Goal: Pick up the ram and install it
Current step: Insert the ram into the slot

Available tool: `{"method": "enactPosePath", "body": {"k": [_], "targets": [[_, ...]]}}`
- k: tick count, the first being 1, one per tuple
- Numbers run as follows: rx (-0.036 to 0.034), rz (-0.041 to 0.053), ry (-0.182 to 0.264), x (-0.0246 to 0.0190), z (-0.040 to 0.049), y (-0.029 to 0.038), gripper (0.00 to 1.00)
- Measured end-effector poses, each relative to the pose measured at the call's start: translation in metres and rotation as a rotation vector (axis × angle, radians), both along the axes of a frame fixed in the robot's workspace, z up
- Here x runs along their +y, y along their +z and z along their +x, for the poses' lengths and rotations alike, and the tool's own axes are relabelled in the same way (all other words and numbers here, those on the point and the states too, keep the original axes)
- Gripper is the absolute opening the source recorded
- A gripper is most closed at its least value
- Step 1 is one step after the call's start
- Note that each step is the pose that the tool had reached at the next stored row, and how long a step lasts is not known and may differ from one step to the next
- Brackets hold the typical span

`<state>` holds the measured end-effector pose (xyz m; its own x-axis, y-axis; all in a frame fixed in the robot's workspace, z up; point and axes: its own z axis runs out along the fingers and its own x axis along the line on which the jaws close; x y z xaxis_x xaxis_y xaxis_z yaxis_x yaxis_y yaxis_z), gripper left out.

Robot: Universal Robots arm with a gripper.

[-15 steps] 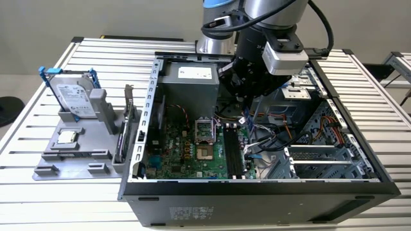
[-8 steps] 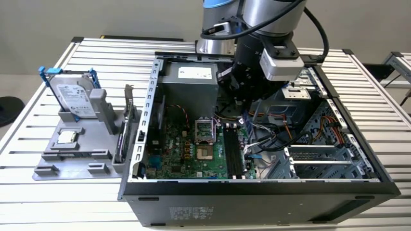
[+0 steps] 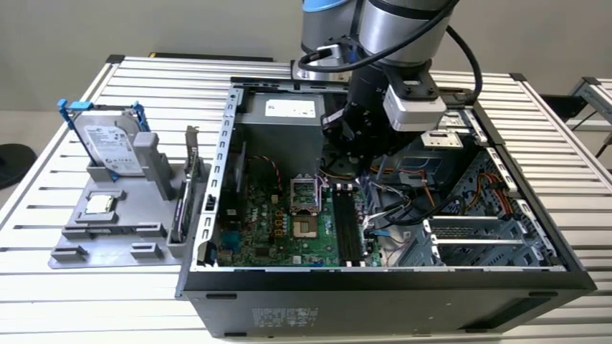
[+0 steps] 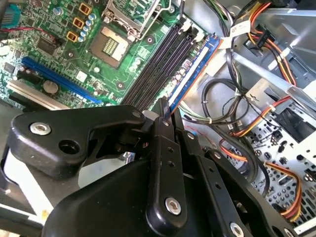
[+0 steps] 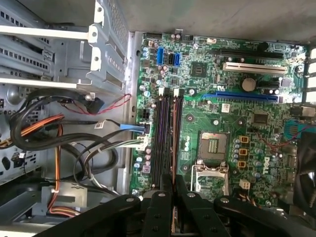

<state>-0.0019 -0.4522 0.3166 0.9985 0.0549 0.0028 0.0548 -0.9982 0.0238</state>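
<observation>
Claw (image 4: 165, 111) pinched shut on the ram (image 4: 195, 66), thin blue-green stick held on edge, inside the PC case (image 3: 535, 236). Ram was in the air above and beside the memory slots (image 4: 158, 64) of the mobo (image 5: 222, 98); not seated.

We see the arm (image 3: 397, 29) as fat silver-grey tubes with a blue-capped joint near its upper part, and a black cable looping round the outside. Behind the jaws sits a pale grey box on the black wrist. Our gripper (image 4: 165, 111) is matte black throughout: flat linkage bars, rounded side covers, silver screw heads at the pivots, and narrow fingers (image 5: 168, 185) with thin tips.
</observation>
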Motion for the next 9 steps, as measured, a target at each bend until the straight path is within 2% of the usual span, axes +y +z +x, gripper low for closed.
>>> {"method": "enactPosePath", "body": {"k": [5, 9], "targets": [[0.0001, -0.0012, 0.000, 0.0000, 0.0002, -0.0081, 0.00], [0.0000, -0.0012, 0.000, 0.0000, 0.0002, -0.0087, 0.00]]}}
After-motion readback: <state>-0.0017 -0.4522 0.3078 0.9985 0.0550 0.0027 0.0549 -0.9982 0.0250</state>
